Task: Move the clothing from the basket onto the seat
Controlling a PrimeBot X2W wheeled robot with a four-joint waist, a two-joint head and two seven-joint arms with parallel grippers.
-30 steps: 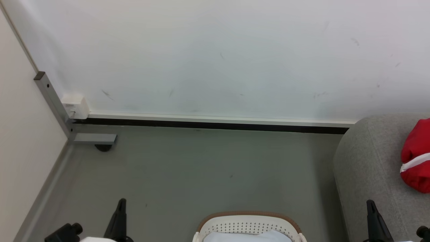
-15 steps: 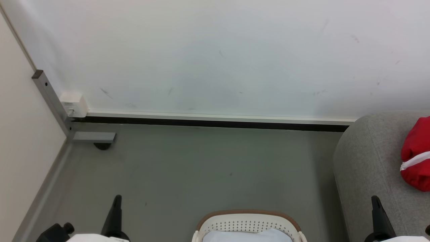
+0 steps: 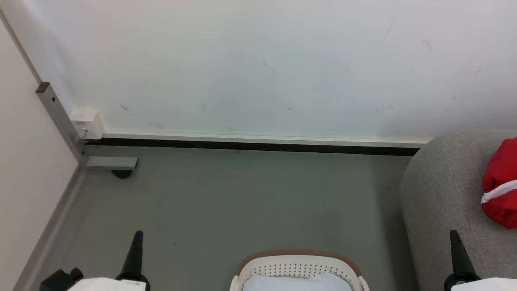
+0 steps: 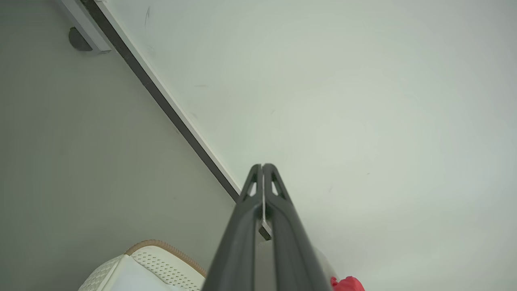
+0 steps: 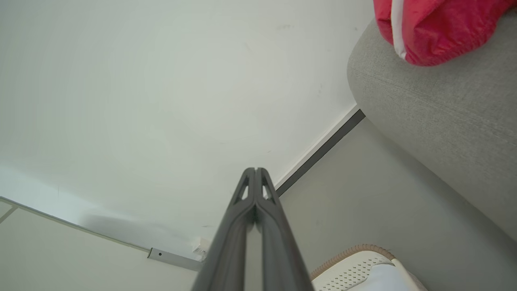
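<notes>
A red garment with a white stripe lies on the grey seat at the right; the right wrist view has the garment on the seat too. The cream basket with a tan rim stands on the floor at the bottom centre, holding a pale white-blue cloth. My left gripper is low at the left, shut and holding nothing. My right gripper is low at the right over the seat's front, shut and holding nothing.
Grey floor runs to a white wall with a dark skirting gap. A grey metal post and foot and a white box sit in the left corner. A pale partition runs along the left.
The head view has shifted slightly, so the scene sits a little higher. Both grippers have slid higher in the view and a little outward. The garment and basket stay put.
</notes>
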